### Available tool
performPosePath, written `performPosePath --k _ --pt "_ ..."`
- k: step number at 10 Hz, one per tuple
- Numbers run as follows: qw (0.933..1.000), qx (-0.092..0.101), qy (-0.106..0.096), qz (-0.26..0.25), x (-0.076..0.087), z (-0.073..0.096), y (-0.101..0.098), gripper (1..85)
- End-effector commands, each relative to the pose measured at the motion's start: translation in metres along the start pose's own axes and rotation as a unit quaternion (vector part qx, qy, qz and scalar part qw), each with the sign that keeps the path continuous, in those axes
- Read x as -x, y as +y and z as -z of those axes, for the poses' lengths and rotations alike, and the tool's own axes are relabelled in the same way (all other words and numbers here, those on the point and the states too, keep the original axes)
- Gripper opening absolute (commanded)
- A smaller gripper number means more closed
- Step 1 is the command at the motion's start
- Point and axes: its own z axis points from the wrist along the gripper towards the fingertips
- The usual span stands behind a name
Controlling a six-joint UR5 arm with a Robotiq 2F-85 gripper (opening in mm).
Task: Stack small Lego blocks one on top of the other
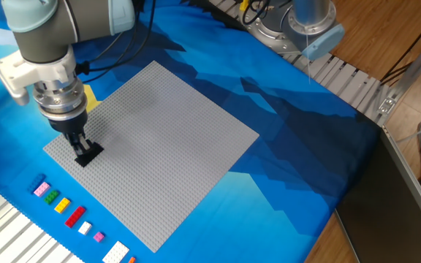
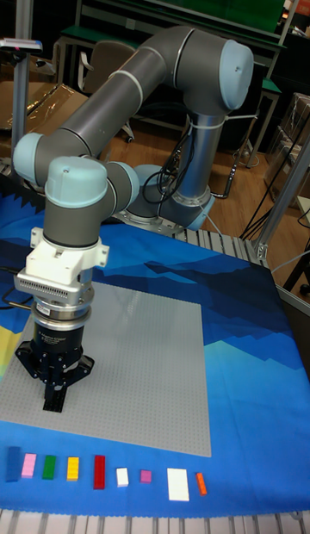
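A flat black block rests on the grey baseplate near its left corner. My gripper points straight down on the block's left end, fingers drawn together on it. In the tall fixed view the gripper touches the baseplate with its narrow tip, and the black block merges with the dark fingers. A row of small blocks lies on the blue cloth in front: pink, green, yellow, red, white, purple, a bigger white one and orange.
The arm's base stands at the back on a ribbed metal rail. A second ribbed rail runs along the near edge, just in front of the block row. A yellow patch shows behind the wrist.
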Motion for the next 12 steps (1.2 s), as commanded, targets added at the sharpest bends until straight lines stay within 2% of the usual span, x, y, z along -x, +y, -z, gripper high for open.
performPosePath --k 1,5,10,12 --pt "0.9999 0.003 -0.002 -0.012 -0.004 0.002 -0.001 1.0" --pt "0.9998 0.005 -0.003 -0.017 -0.009 0.001 0.003 1.0" --pt "1.0000 0.000 0.005 -0.007 -0.014 0.000 0.003 1.0" --pt "0.9999 0.000 0.014 0.000 -0.018 -0.002 0.004 1.0"
